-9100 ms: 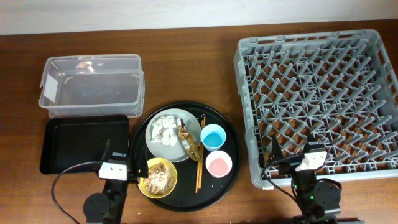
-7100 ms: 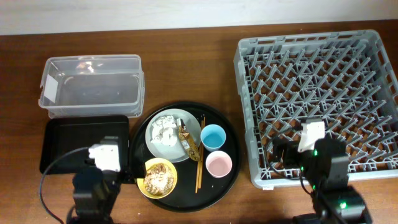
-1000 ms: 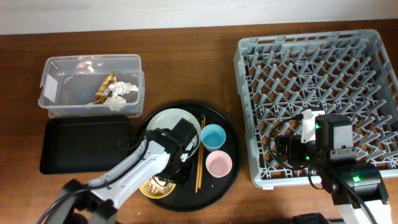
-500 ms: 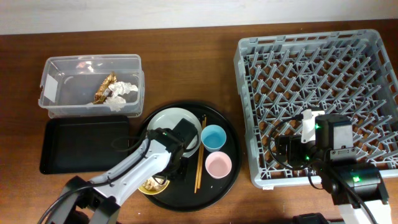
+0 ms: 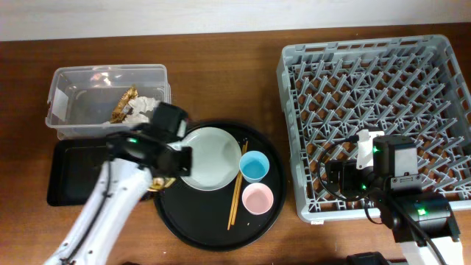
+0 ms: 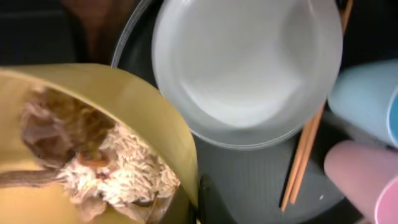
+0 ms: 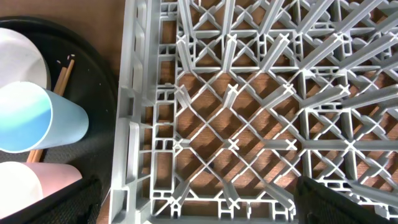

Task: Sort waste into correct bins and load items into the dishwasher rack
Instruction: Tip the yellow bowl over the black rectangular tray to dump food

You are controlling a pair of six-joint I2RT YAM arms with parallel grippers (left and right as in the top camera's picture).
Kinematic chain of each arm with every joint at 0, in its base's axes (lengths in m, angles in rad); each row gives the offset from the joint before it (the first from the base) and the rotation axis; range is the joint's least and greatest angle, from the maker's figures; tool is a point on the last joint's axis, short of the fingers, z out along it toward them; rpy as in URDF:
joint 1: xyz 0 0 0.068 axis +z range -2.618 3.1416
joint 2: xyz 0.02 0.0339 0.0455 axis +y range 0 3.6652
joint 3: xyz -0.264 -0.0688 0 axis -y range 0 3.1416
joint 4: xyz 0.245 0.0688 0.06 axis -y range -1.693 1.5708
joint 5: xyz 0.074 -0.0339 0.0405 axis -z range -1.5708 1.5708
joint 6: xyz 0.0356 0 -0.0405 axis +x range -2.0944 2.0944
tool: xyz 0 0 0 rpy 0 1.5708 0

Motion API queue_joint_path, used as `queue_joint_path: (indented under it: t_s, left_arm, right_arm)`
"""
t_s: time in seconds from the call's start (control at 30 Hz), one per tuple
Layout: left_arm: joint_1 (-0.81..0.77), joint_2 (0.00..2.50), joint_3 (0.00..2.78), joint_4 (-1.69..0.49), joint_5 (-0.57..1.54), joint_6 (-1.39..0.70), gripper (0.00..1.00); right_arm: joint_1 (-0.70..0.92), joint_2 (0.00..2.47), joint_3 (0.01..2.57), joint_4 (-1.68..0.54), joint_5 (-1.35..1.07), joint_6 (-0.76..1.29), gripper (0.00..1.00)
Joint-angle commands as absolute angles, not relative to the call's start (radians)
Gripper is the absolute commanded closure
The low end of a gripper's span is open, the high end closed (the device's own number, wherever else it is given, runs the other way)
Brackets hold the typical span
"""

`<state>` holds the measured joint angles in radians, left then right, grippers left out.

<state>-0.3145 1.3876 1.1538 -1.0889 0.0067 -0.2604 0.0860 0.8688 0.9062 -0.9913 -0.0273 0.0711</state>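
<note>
My left gripper is shut on the rim of the small yellow bowl, which holds beige rice and brown food scraps. Overhead, the left gripper hangs over the left edge of the round tray, and the arm hides most of the bowl. The pale plate lies bare, with the blue cup, the pink cup and the chopsticks to its right. My right gripper is open and empty above the front left corner of the dishwasher rack.
The clear tub at the back left holds a gold wrapper and white tissue. A shallow black tray sits in front of it. The dishes rest on a large round black tray.
My left gripper has shut on the yellow bowl's rim and carried it up and to the left, from the round tray's front towards the black tray. The right arm has stayed still.
</note>
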Motion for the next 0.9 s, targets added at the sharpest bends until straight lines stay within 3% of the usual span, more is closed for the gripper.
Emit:
queue_joint_path:
  t_s: [0.0, 0.17, 0.3, 0.63, 0.87]
  left_arm:
    - [-0.082, 1.38, 1.162, -1.033, 0.302, -0.041, 1.0]
    - [0.23, 1.392, 1.158, -1.011, 0.667, 0.16, 1.0]
    - [0.377, 1.467, 1.158, -1.011, 0.89, 0.235, 1.0]
    - [0.569, 1.779, 1.158, -1.027, 1.09, 0.289, 1.0]
    - [0.698, 1.888, 1.158, -1.085, 1.357, 0.229, 1.0]
  right_arm:
    - [0.091, 0.866, 0.919, -0.989, -0.033, 0.071, 0.01]
    - [0.091, 0.866, 0.919, -0.989, -0.033, 0.071, 0.01]
    - [0.091, 0.866, 0.919, -0.989, -0.033, 0.071, 0.01]
    - [0.091, 0.866, 0.919, -0.989, -0.033, 0.071, 0.01]
    - [0.091, 0.866, 0.919, -0.988, -0.033, 0.071, 0.01]
